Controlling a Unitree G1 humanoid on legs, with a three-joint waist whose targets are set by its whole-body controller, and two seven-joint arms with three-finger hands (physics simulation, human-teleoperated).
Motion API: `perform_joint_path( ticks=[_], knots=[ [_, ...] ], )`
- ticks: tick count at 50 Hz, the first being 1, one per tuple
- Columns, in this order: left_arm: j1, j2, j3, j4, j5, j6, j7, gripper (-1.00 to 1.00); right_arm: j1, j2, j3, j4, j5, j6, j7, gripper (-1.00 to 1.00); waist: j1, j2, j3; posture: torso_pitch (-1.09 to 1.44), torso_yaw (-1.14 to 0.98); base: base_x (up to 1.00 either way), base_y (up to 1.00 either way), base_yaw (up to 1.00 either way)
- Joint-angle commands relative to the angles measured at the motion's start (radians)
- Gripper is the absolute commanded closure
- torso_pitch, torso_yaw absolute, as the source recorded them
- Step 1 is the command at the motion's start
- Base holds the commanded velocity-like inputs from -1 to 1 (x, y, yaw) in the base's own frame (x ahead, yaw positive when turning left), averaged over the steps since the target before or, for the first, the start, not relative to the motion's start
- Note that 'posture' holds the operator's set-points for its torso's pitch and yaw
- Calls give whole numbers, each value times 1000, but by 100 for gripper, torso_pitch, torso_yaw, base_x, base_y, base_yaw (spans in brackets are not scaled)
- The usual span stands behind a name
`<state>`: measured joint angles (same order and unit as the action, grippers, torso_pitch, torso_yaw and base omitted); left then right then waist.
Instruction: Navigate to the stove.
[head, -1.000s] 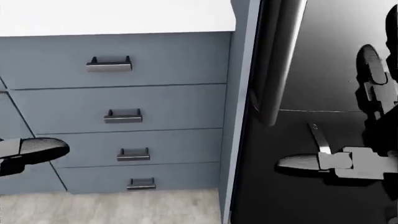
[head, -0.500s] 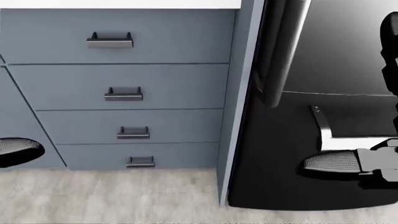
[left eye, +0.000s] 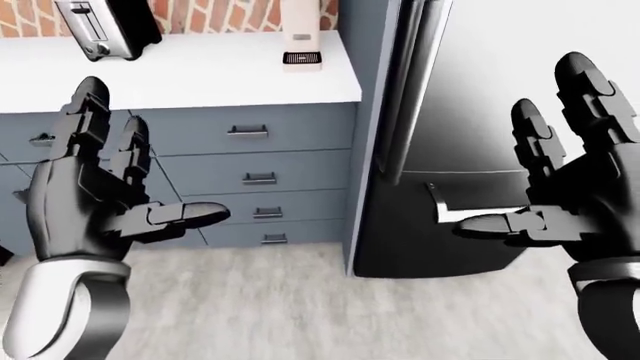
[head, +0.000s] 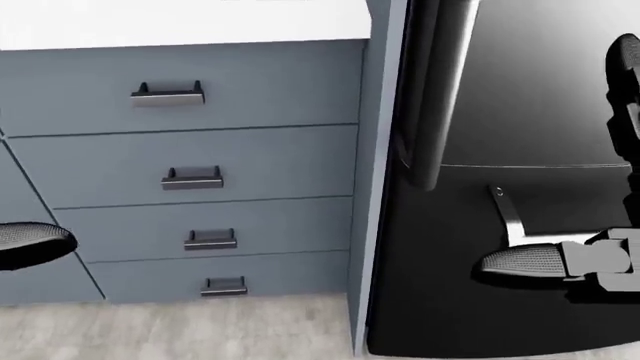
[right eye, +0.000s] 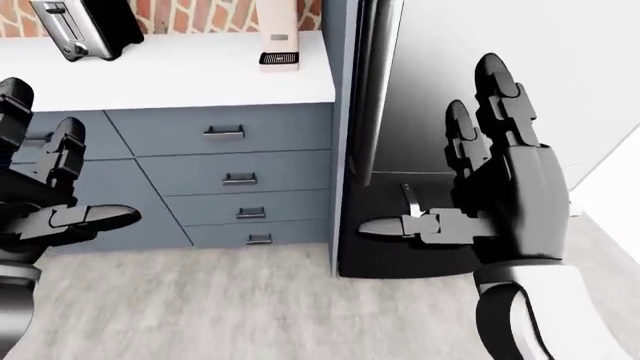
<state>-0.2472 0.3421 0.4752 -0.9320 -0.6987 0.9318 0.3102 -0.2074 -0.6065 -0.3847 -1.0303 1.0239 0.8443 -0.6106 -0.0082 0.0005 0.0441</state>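
No stove shows in any view. My left hand (left eye: 150, 157) is raised at the left of the left-eye view, fingers spread, open and empty. My right hand (left eye: 520, 150) is raised at the right, fingers spread, open and empty, in front of a tall dark steel fridge (left eye: 480, 75). In the head view both thumbs show, the left one (head: 30, 244) at the left edge and the right one (head: 530, 262) before the fridge's lower door.
A blue-grey bank of drawers (left eye: 250, 157) stands left of the fridge under a white counter (left eye: 200, 71). A toaster (left eye: 100, 26) and a white appliance (left eye: 300, 34) stand on it against a brick wall. Light wood floor (left eye: 300, 300) lies below.
The whole head view has shifted: the drawers and fridge slid up, then back down, so the camera moved. Both hands stay raised and open.
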Motion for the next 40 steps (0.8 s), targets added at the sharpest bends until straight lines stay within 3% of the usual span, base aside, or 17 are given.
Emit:
perform_joint_path(
  ticks=[1, 4, 6, 7, 9, 16, 18, 20, 21, 23, 26, 29, 32, 34, 35, 37, 40],
  knots=[
    [-12, 11, 9, -22, 12, -33, -5, -100, -21, -13, -17, -17, -1, -22, -4, -100, 4, -14, -15, 0, 0, 0, 5, 0],
    [-14, 8, 10, -27, 11, -26, -9, -100, -14, -2, -9, -17, -23, -23, 10, -100, 3, 9, -15, 0, 0, 0, 6, 0],
    [-15, 7, 12, -22, 12, -27, -11, -100, -17, -4, -10, -17, -19, -21, 8, -100, 3, 55, -18, 0, 0, 0, 6, 0],
    [-15, 6, 12, -23, 10, -26, -10, -100, -17, -6, -10, -17, -20, -21, 8, -100, 5, 35, -14, 0, 0, 0, 6, 0],
    [-15, 7, 13, -23, 8, -24, -10, -100, -16, -6, -8, -17, -21, -23, 8, -100, 10, 43, -12, 0, 0, 0, 6, 0],
    [-20, 12, 22, -23, -6, -15, -2, -100, -16, 6, -9, -17, -31, -13, 17, -100, 14, -2, -11, 0, 0, 0, 7, 0],
    [-21, 14, 20, -25, -10, -14, 3, -100, -15, 6, -12, -17, -31, -13, 19, -100, 16, -27, -12, 0, 0, 0, 7, 0],
    [-19, 15, 16, -23, -8, -17, 3, -100, -13, 10, -14, -17, -36, -12, 24, -100, 18, -80, -23, 0, 0, 0, 7, 0],
    [-18, 14, 15, -24, -8, -16, 3, -100, -12, 13, -12, -17, -39, -11, 26, -100, 6, -36, -10, 0, 0, 0, 7, 0],
    [-15, 13, 9, -24, 2, -19, -2, -100, -12, 19, -10, -17, -48, -9, 34, -100, 9, -56, -11, 0, 0, 0, 7, 0],
    [-18, 11, 13, -23, 1, -18, -5, -100, -10, 28, -2, -17, -66, -8, 44, -100, 8, -42, -14, 0, 0, 0, 7, 0],
    [-18, 10, 12, -20, 5, -19, -8, -100, -14, 27, -2, -17, -61, -6, 43, -100, 9, -14, 1, 0, 0, 0, 7, 0],
    [-16, 10, 14, -20, 4, -20, -8, -100, -12, 26, 1, -17, -61, -10, 42, -100, 7, 13, -8, 0, 0, 0, 23, 0],
    [-14, 7, 6, -15, 13, -27, -13, -100, -10, 31, 0, -17, -65, -7, 46, -100, 4, 63, -24, 0, 0, 0, 23, 0],
    [-12, 6, 7, -18, 13, -25, -15, -100, -11, 30, -1, -17, -62, -6, 44, -100, -2, 68, -32, 0, 0, 0, 24, 0],
    [-14, 6, 13, -16, 10, -23, -14, -100, -10, 25, -3, -17, -55, -12, 42, -100, 5, 52, -9, 0, 0, 0, 23, 0],
    [-14, 6, 10, -18, 12, -23, -13, -100, -9, 24, -2, -17, -55, -13, 41, -100, 6, 25, -16, 0, 0, 0, 23, 0]
  ],
)
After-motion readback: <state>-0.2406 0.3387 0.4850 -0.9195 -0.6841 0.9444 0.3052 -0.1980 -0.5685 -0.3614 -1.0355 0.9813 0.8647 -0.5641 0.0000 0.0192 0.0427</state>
